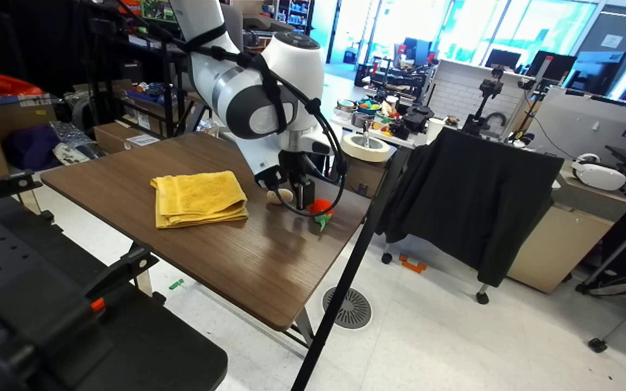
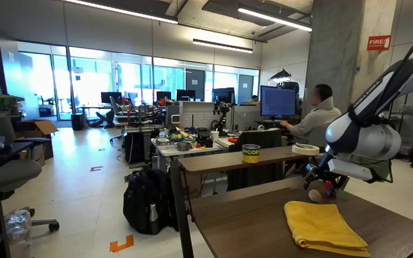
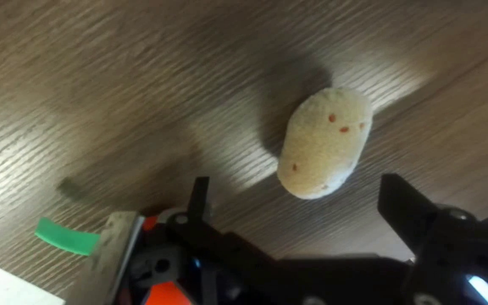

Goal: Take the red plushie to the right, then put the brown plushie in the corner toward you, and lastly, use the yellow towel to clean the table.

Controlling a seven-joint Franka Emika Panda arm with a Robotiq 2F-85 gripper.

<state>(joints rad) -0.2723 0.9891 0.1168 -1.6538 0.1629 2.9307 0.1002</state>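
Note:
The brown plushie is a tan, potato-shaped one with small red-orange marks. It lies on the table in the wrist view (image 3: pixel 326 144) and in both exterior views (image 1: pixel 279 196) (image 2: pixel 314 196). My gripper (image 3: pixel 293 190) is open and empty, its fingers wide apart behind the near end of the brown plushie; it also shows in both exterior views (image 1: pixel 288 191) (image 2: pixel 318 185). The red plushie (image 1: pixel 320 206), with a green top, lies beside one finger; it is partly hidden in the wrist view (image 3: pixel 168 295). The yellow towel (image 1: pixel 201 200) lies folded on the table, away from the gripper.
The brown wooden table (image 1: pixel 269 277) has its edge close to the red plushie. A raised wooden board (image 2: pixel 213 163) bears a corn can (image 2: pixel 251 154) and a tape roll (image 2: pixel 305 149). A cable (image 1: pixel 340 163) hangs in a loop beside the gripper. A person (image 2: pixel 317 114) sits at a desk behind.

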